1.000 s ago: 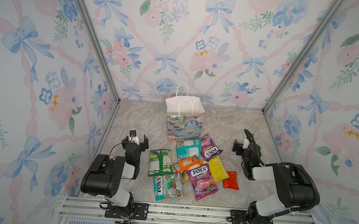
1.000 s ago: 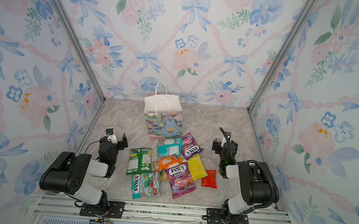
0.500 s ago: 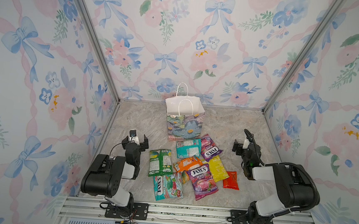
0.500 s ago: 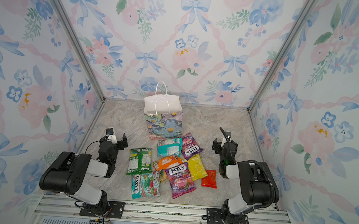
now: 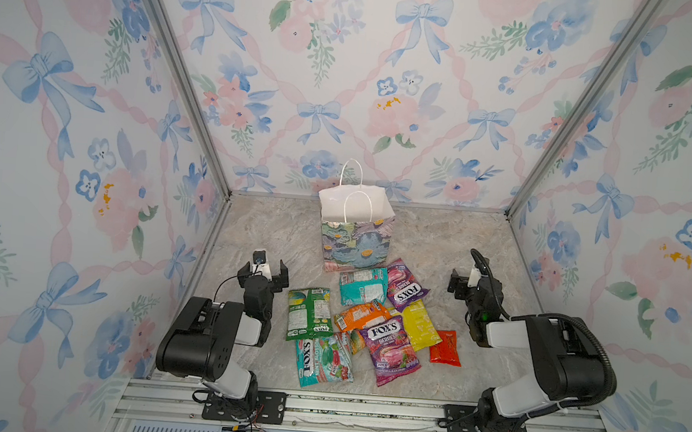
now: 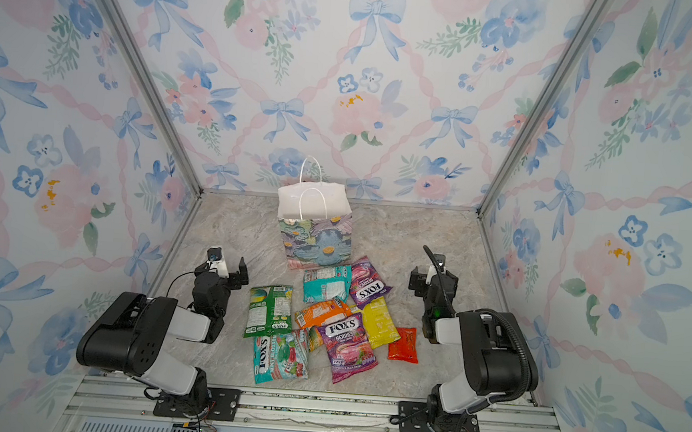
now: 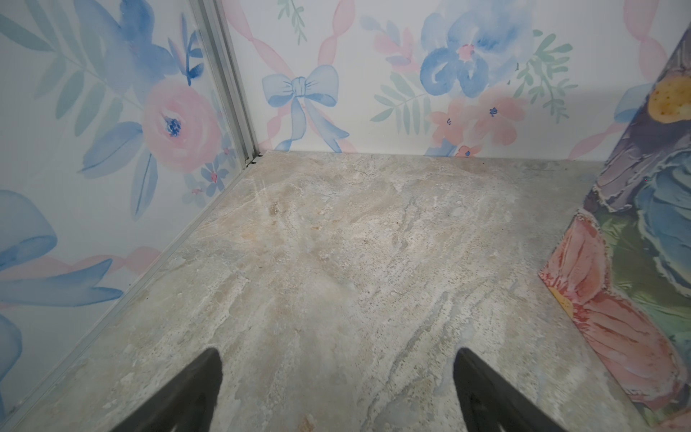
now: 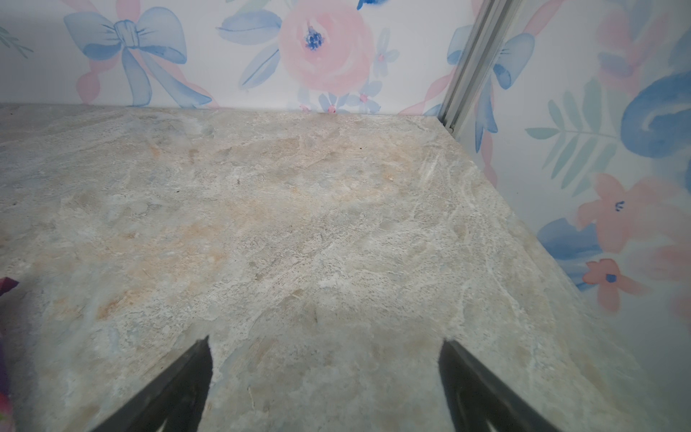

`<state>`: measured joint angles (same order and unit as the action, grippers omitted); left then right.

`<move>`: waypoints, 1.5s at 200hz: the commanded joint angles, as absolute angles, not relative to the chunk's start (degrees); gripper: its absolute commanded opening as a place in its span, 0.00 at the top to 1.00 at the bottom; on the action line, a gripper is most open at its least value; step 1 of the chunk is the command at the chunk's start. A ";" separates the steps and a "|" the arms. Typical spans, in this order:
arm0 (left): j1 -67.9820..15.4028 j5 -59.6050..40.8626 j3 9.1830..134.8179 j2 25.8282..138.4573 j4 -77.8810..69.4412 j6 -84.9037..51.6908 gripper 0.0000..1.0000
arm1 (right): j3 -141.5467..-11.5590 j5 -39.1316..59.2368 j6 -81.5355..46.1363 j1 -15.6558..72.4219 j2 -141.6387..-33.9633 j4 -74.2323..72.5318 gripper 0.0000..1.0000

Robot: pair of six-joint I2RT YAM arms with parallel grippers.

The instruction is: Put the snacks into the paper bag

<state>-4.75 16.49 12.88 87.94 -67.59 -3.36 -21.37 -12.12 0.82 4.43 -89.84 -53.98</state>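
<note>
Top views show the bag [image 5: 357, 243] upright at the back middle of the worktop [image 5: 264, 228], with its mouth open. The snacks [image 5: 374, 323] lie overlapping just in front of it, the nearest ones right at its base. The left end effector [image 5: 264, 270] and right end effector [image 5: 473, 282] sit low on either side of the snacks. Both are released, with jaws spread wide and grasping nothing.

Paper bag [image 7: 635, 243] cropped in left wrist view; one snack [image 5: 352, 340] mostly buried.
</note>
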 commanded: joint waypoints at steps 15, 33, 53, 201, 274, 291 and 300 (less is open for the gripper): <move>-5.44 18.44 13.33 87.02 -67.56 -1.90 0.03 | -21.17 -12.20 0.13 4.39 -85.41 -52.09 0.04; -6.69 21.33 14.50 81.02 -60.44 -1.80 0.03 | -25.87 -17.58 -0.92 5.72 -77.23 -37.03 0.04; -6.84 23.85 19.78 71.84 -41.53 -8.21 0.02 | -37.96 -23.17 -6.57 8.96 -70.42 -11.77 0.04; -3.67 -11.78 71.55 65.16 17.97 -14.68 0.12 | -58.98 -7.50 -17.31 16.43 -72.80 16.90 0.03; -11.34 -11.02 95.07 88.45 32.23 -12.41 0.22 | -60.22 -3.29 -15.91 16.70 -73.48 21.58 0.03; -13.10 -7.88 100.04 93.43 36.39 -11.20 0.26 | -60.06 -2.55 -15.86 16.88 -73.49 21.84 0.04; -13.92 -6.05 102.54 95.66 38.51 -10.56 0.28 | -59.88 -2.33 -15.80 16.88 -73.50 22.04 0.03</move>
<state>-12.05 -10.94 96.75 91.61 29.69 -13.58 -58.50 -4.12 -16.78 16.25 -73.21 19.62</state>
